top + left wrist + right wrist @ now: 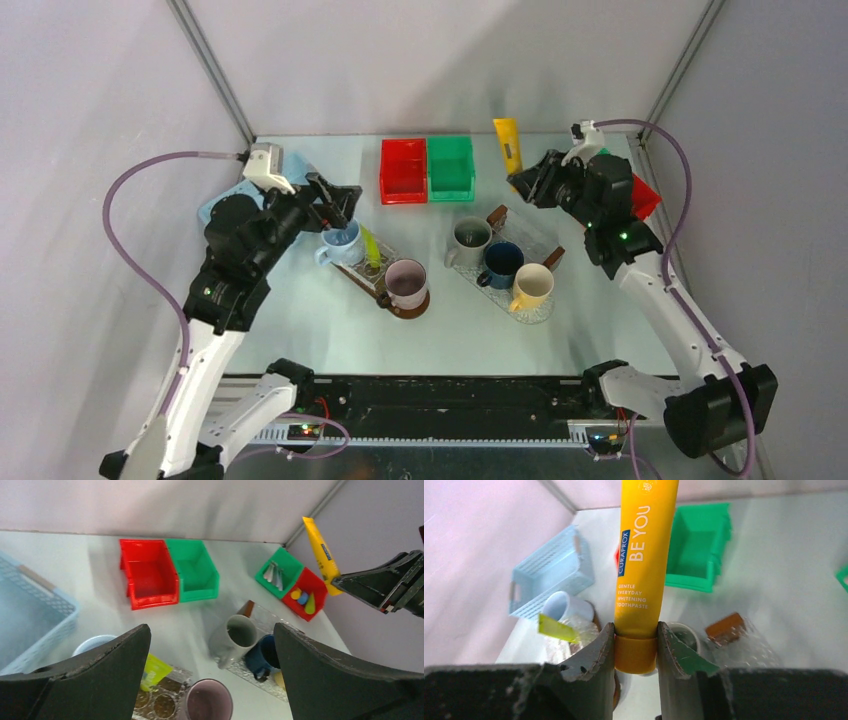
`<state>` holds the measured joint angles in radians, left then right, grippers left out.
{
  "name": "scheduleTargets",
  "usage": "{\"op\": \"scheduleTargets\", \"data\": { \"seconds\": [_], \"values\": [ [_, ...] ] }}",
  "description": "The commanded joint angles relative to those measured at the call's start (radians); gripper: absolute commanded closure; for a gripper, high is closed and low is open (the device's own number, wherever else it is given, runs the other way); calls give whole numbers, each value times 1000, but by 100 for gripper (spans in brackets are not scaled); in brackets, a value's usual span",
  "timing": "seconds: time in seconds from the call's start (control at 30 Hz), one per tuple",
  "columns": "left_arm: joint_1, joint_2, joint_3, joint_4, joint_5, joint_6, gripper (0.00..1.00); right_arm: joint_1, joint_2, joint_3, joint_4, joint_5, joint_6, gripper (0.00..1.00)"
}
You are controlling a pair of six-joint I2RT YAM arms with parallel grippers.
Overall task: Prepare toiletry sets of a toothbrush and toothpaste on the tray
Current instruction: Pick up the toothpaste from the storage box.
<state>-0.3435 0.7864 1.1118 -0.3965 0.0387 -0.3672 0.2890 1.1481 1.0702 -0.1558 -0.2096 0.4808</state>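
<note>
Between the right fingers (599, 650) stands the yellow toothpaste tube (641, 565), clamped.

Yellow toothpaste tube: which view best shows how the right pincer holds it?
The right wrist view. The yellow toothpaste tube fills the centre, its cap end clamped between the right pincer fingers, and the label is readable. The top external view shows it small and far. The left wrist view shows it at the upper right, with the grip indistinct.

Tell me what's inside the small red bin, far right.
Soft tubes in yellow, blue and green lie in the red bin. From above, the right arm hides most of it.
</note>
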Motion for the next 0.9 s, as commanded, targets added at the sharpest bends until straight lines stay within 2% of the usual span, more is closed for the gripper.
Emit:
{"op": "scheduleTargets", "data": {
  "seconds": [0.0, 0.4, 0.73, 0.87],
  "values": [
    [7, 28, 41, 72, 147, -89, 0, 66, -65, -29, 236, -135, -67, 100],
    [-9, 120, 51, 287, 342, -309, 0, 268, -105, -61, 345, -350, -173, 100],
    [-79, 198, 105, 307, 369, -382, 0, 357, -97, -60, 328, -399, -248, 100],
    [-99, 235, 146, 252, 363, -383, 8, 379, -96, -60, 319, -404, -270, 100]
  ]
}}
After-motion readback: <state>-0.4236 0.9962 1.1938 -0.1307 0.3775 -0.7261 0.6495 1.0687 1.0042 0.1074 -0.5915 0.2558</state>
